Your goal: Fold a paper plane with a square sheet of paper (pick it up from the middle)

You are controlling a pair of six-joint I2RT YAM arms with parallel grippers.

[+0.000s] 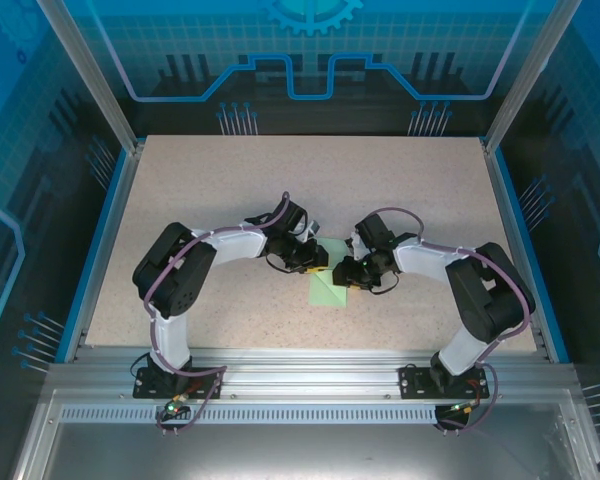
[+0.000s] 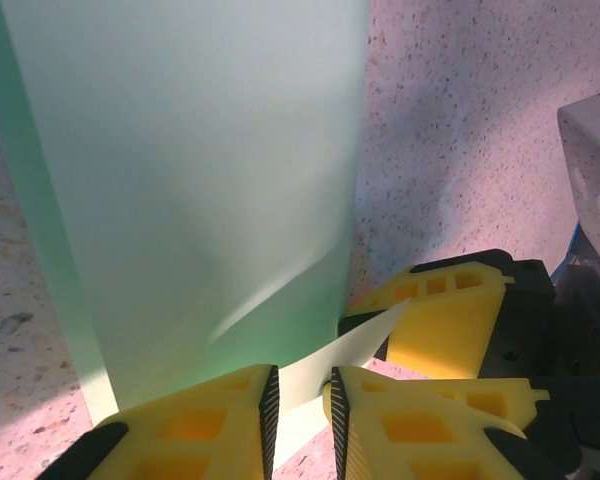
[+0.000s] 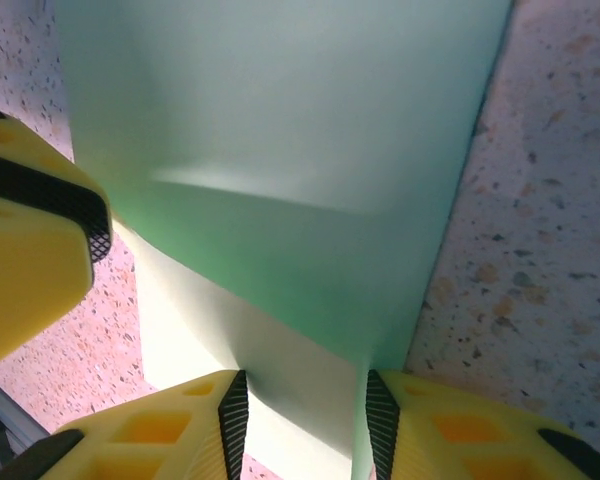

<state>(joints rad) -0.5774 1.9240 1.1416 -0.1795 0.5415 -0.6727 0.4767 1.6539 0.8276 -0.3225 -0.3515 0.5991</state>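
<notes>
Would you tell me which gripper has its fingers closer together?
The left gripper: its fingers are part open around the paper; the right gripper's stand wider.

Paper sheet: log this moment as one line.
stage: mid-fold | square sheet of paper: on table, edge lifted | left gripper: part open around sheet edge | right gripper: straddling sheet, grip unclear
</notes>
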